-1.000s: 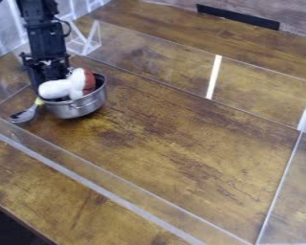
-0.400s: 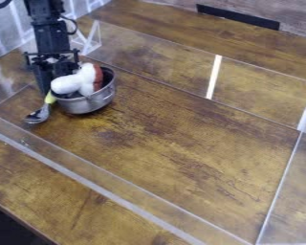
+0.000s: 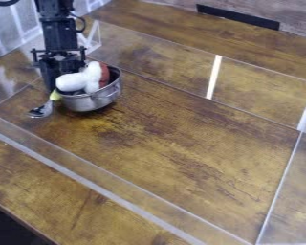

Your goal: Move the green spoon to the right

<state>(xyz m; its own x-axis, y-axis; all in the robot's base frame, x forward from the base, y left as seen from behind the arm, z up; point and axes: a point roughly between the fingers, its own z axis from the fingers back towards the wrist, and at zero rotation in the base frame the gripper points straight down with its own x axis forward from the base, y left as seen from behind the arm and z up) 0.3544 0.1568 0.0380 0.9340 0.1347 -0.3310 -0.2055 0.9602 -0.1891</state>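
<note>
End effector shut on green spoon, white obj in steel bowl

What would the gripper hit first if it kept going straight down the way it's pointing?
Probably the wooden table just left of the steel bowl. The gripper points steeply down, shut on the green spoon, whose head already looks close to the wood. Depth is uncertain.

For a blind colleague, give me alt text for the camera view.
A black robot gripper, shut on the yellow-green handle of a silver-headed spoon, stands beside a round steel bowl holding a white lumpy object, at the far left of a wooden table.
</note>
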